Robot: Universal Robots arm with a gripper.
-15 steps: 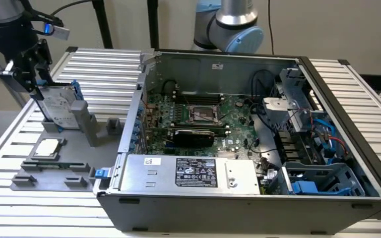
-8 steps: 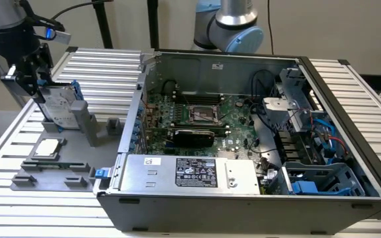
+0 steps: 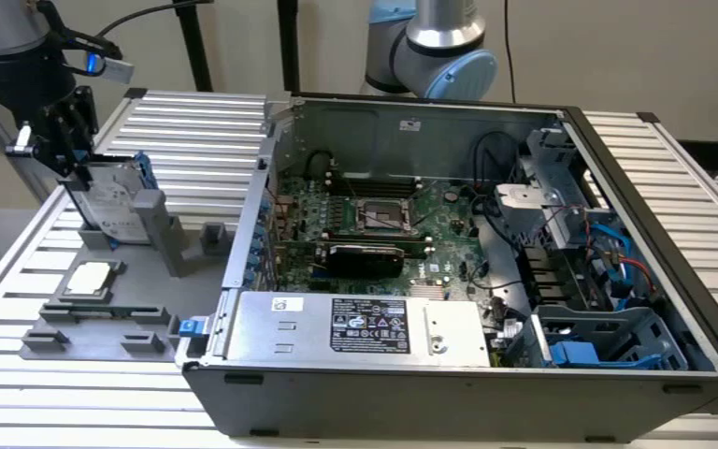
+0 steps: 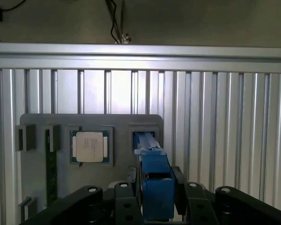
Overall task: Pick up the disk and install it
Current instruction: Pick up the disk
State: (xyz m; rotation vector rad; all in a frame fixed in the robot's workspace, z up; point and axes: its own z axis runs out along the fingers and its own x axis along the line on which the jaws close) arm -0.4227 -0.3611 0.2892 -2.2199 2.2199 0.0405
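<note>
Currently, the disk [image 3: 112, 198] is held upright on edge by the gripper [image 3: 70, 154], whose fingers [image 4: 181, 197] are seen clenched on either side of the blue carrier frame [image 4: 154, 185]. Directly beneath the gripper, the disk's lower edge is judged to sit at or just inside the grey stand [image 3: 160, 234] on the fixture plate [image 3: 147, 299]; whether it is clear of the slot cannot be told. A processor chip [image 4: 89, 146] is seated just beside that slot. Only the narrow plastic frame is gripped, so the disk could be tilted or dropped if snagged on the stand's walls. The open computer case [image 3: 459, 234] lies well apart from the gripper.
</note>
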